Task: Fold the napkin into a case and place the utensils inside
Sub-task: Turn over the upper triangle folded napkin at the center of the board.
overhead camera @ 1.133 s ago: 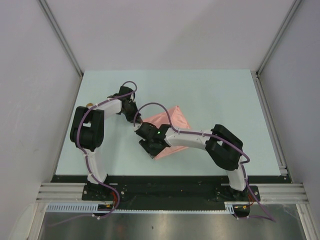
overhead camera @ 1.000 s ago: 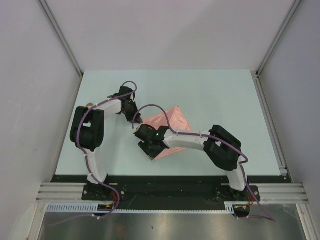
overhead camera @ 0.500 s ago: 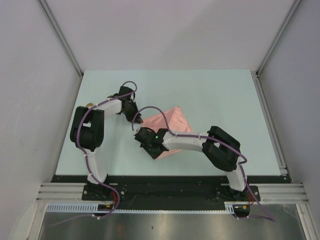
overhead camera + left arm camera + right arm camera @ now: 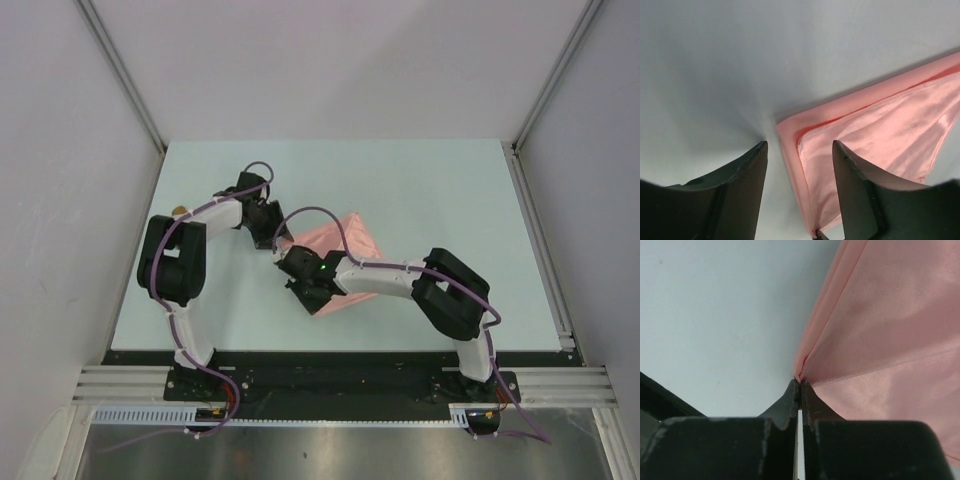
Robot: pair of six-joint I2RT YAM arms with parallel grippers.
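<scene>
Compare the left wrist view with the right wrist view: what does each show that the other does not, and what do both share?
Only the left wrist view: the left gripper open, its fingers framing a folded corner of the napkin, whose layered edges show. Only the right wrist view: the right gripper shut on the napkin's edge, with creases fanning out from the pinch. Both: the salmon-pink napkin lying on the pale table.
</scene>
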